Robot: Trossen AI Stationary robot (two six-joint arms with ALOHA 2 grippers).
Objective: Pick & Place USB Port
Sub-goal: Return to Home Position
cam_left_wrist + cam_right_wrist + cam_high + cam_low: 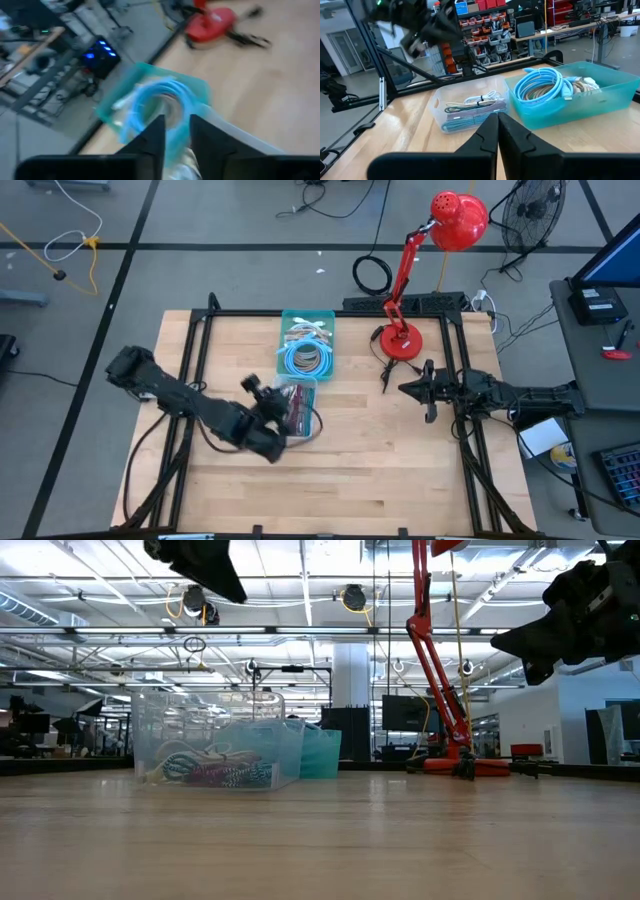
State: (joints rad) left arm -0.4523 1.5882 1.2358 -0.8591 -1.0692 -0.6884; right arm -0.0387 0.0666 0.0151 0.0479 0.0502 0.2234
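A clear plastic bin of coiled cables stands on the table's middle, and a teal bin with a blue cable coil stands just beyond it. I cannot pick out a USB port among the cables. My left gripper hovers above the clear bin's left part, pointing slantwise down at the teal bin. A narrow gap shows between its blurred fingers, and I see nothing plainly in it. My right gripper waits shut at the right side, level, well above the table.
A red desk lamp stands on the far right part of the table, with its arm rising over the back edge. A black frame borders the table. Bare wood lies across the near half.
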